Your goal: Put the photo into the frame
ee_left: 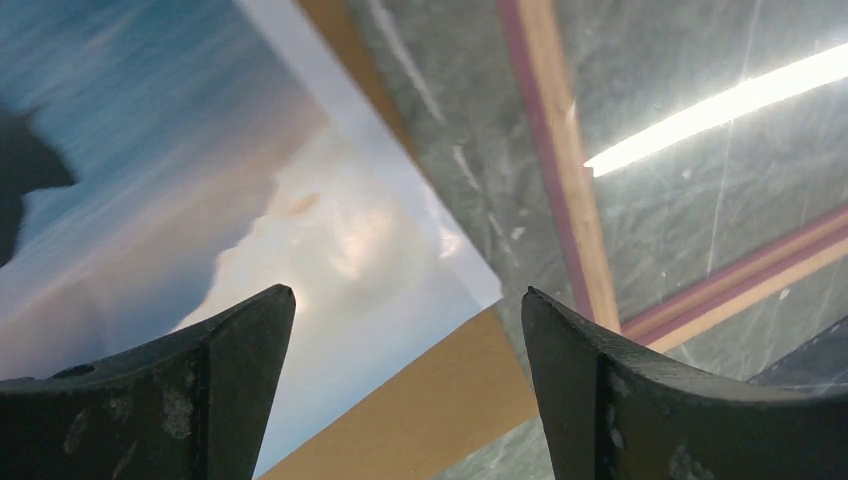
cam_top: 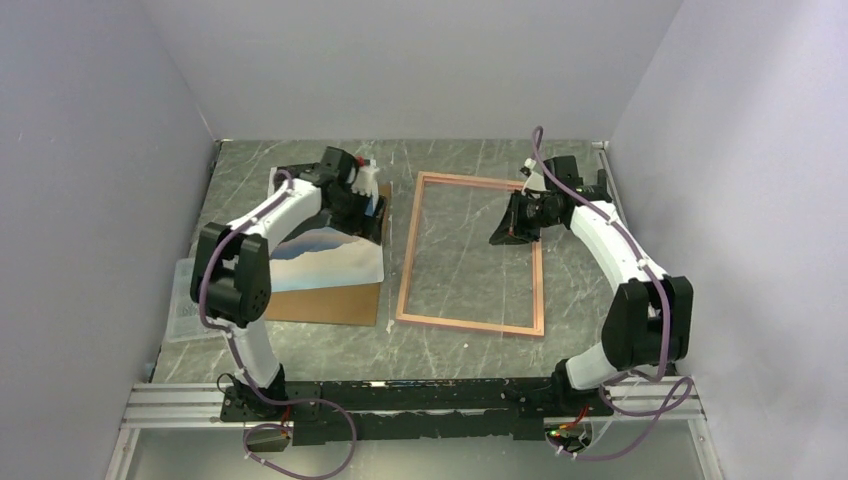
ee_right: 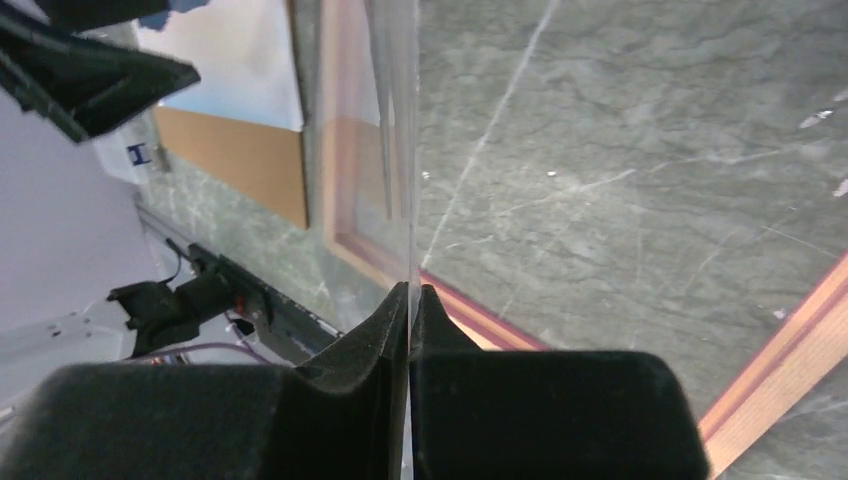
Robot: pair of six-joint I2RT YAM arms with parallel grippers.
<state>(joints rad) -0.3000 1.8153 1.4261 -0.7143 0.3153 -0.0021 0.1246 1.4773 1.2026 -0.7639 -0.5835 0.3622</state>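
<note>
The photo (cam_top: pixel 325 258) lies picture side up on a brown backing board (cam_top: pixel 330 302) at the left of the table. My left gripper (cam_top: pixel 363 190) hovers open by the photo's near right corner, where its pale sky meets the board (ee_left: pixel 440 400); nothing sits between the fingers (ee_left: pixel 408 292). The frame (cam_top: pixel 405 270) lies flat in the middle, its pink and wood border (ee_left: pixel 560 150) enclosing bare table. My right gripper (cam_top: pixel 508 228) is over the frame's far right part, shut on a thin clear pane (ee_right: pixel 400 150) seen edge-on and raised above the frame (ee_right: pixel 770 390).
A clear plastic sheet or tray (cam_top: pixel 185 300) lies at the table's left edge beside the left arm. The grey walls stand close on the left, right and back. The arms' mounting rail (cam_top: pixel 420 395) runs along the near edge.
</note>
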